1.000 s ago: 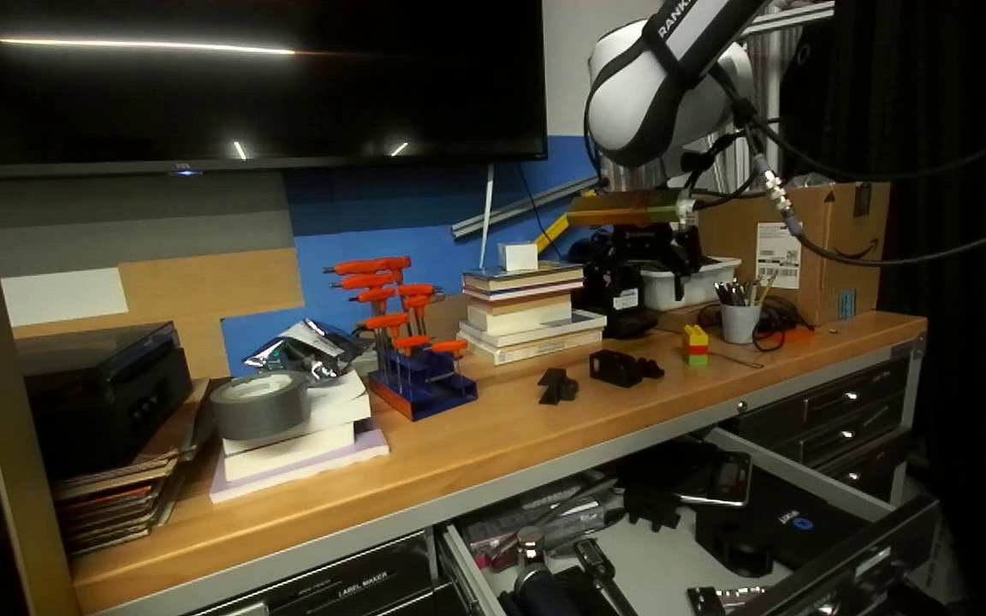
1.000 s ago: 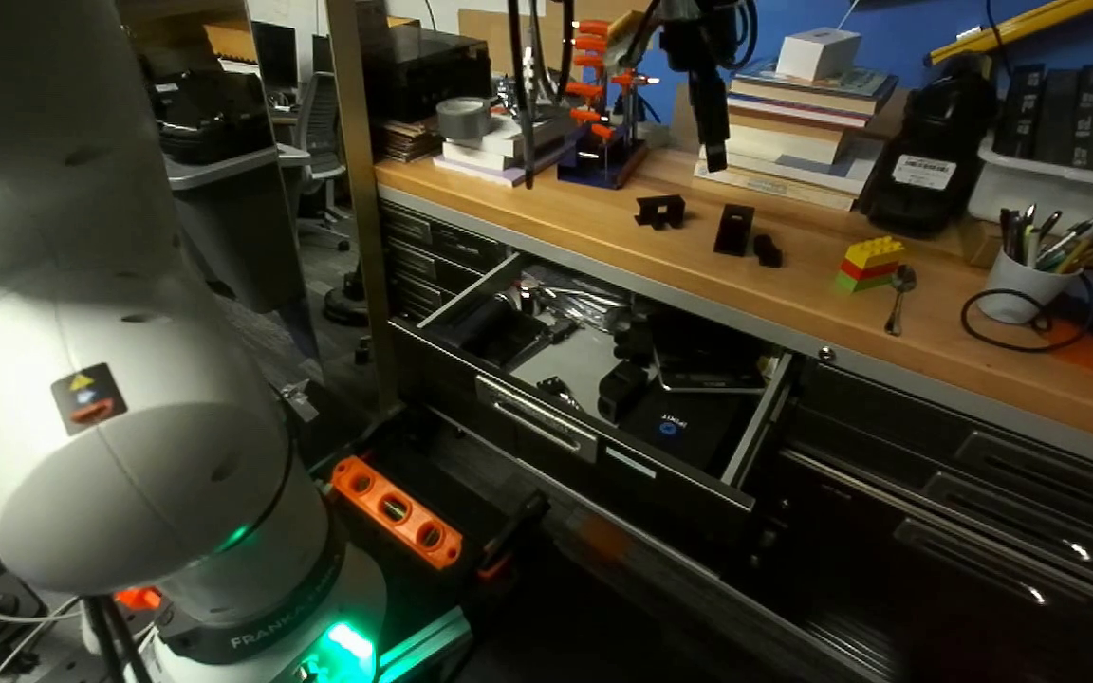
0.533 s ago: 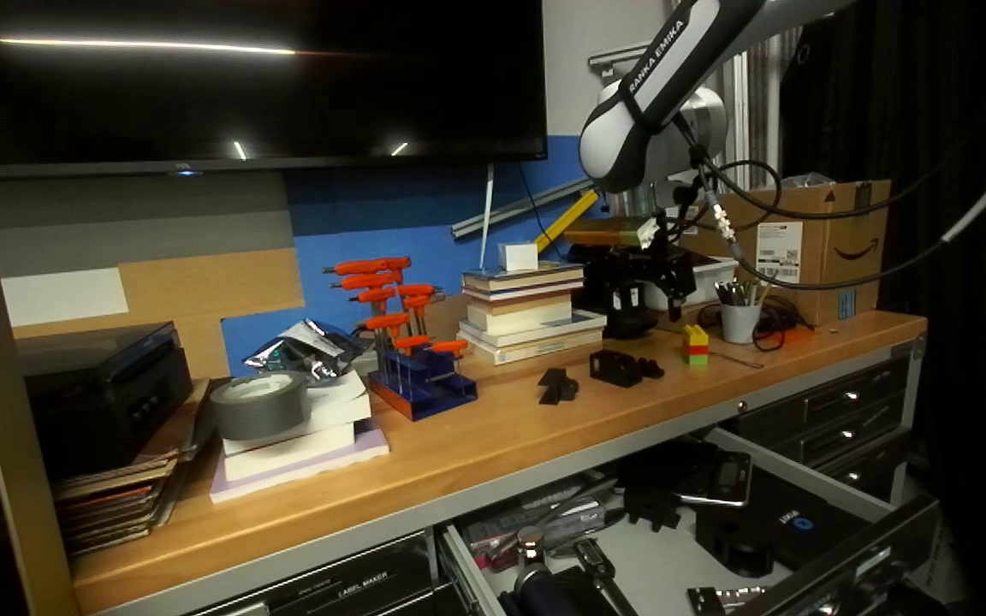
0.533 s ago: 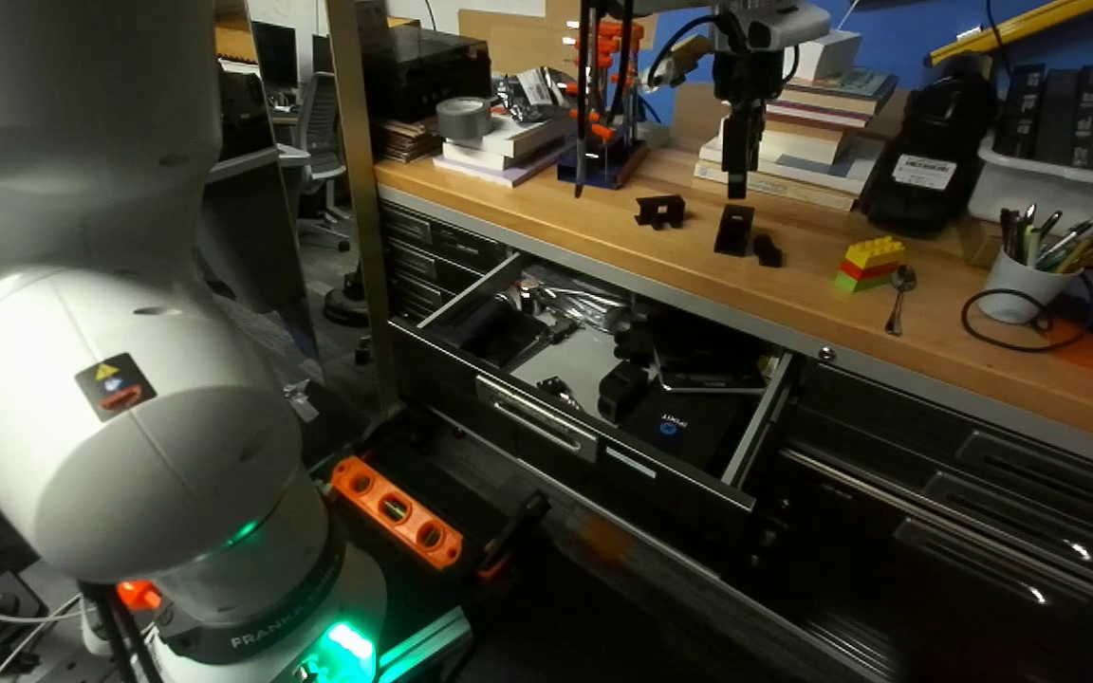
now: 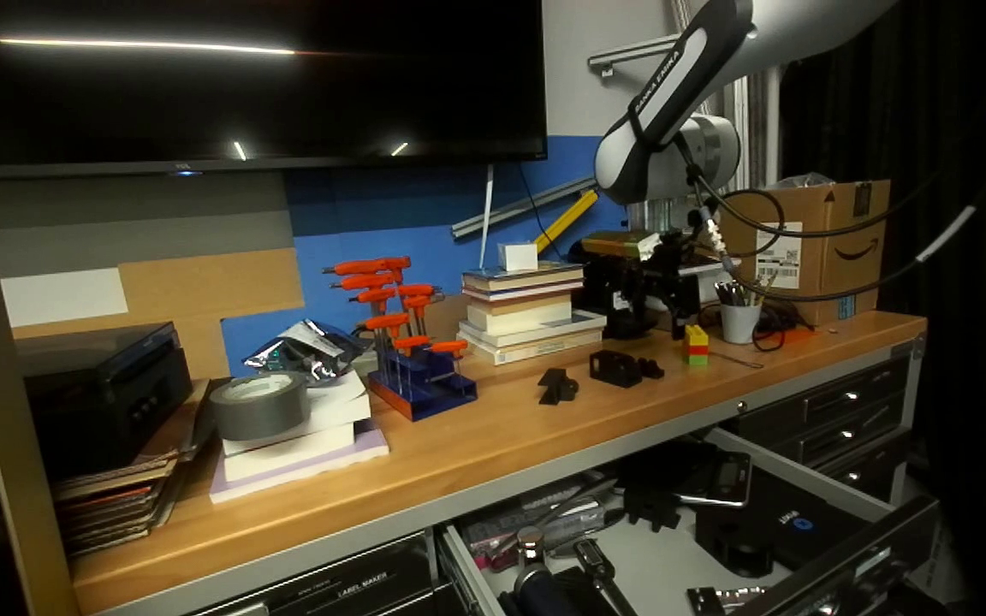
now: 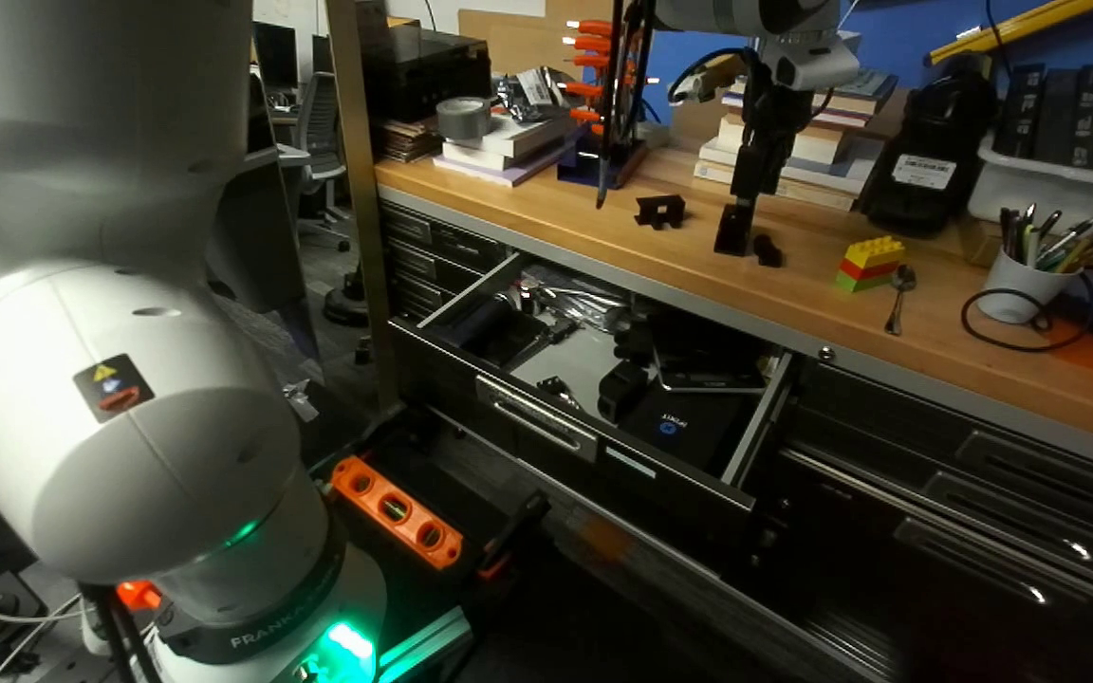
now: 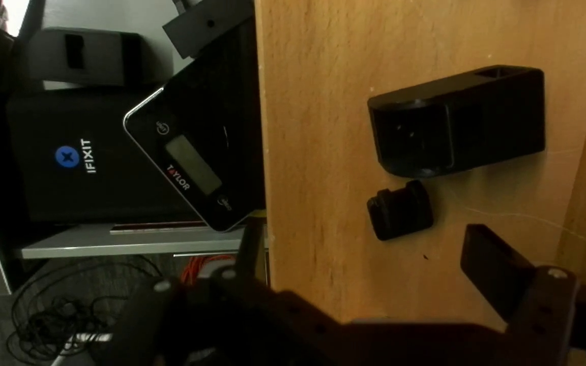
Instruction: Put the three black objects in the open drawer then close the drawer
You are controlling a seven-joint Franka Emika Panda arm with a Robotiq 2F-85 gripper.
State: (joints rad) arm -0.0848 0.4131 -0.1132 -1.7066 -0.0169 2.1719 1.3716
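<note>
The worktop (image 7: 323, 152) carries all you must pick up; the drawer (image 6: 577, 362) below stands pulled out. Your tool (image 7: 364, 237) is spread wide, holding nothing. In the wrist view the black block (image 7: 458, 122) lies ahead of it, long axis running roughly as the jaws close, so gripping across it probably needs a turn. The black bracket (image 6: 657, 208) sits apart on the block's far side; the black clip (image 7: 402, 211), just beside the block, shows nearest your tool.
</note>
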